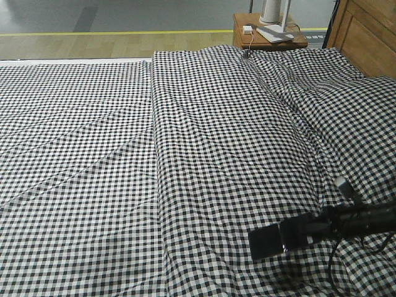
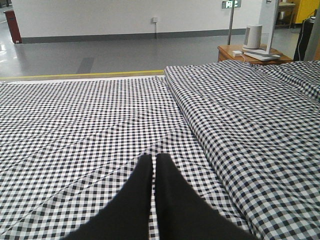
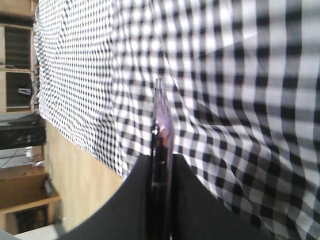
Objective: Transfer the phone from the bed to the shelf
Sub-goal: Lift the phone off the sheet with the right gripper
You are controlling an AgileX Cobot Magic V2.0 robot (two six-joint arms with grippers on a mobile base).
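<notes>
Phone is pinched edge-on in the right gripper, whose fingers are clamped on it, low over the right side of the bed. I cannot tell whether it touches the bedding. The pick looks done, so the carry is the step in hand. Next the arm needs to raise the phone and swing off the bed toward the shelf, probably the pale wood compartments at the edge of the right wrist view. Left gripper hovers over the bedding, fingers together and empty. Nightstand and headboard sit well apart from the phone; nothing visible blocks the way.
</notes>
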